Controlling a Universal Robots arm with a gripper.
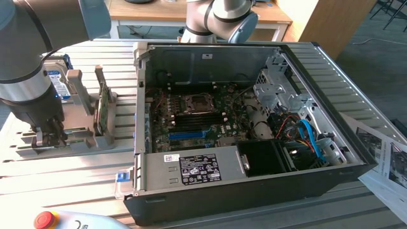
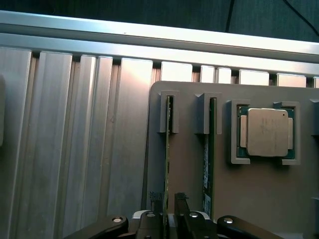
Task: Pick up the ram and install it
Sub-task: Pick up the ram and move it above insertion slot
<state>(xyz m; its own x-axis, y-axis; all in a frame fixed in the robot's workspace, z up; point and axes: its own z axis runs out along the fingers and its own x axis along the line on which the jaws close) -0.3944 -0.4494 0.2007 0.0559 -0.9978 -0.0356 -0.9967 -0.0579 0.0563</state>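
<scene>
Two rams stand on edge in slots of a grey holder (image 2: 249, 199). One ram (image 2: 167, 149) runs between my fingertips, and the second ram (image 2: 210, 149) sits one slot over. My gripper (image 2: 168, 204) is open, one finger (image 2: 156, 203) on each side of the first stick with a small gap showing. In the exterior view the gripper (image 1: 49, 136) is lowered onto the holder (image 1: 76, 143) at that view's left, beside the open computer case (image 1: 254, 191). The motherboard (image 1: 197, 119) lies bare inside the case.
A processor chip (image 2: 267, 132) rests in a pocket of the holder beside the rams. A green expansion card (image 1: 102, 107) and a hard drive (image 1: 57, 81) stand upright on it. A red stop button (image 1: 45, 219) sits at the table's front. Papers (image 1: 388, 167) lie at the exterior view's right.
</scene>
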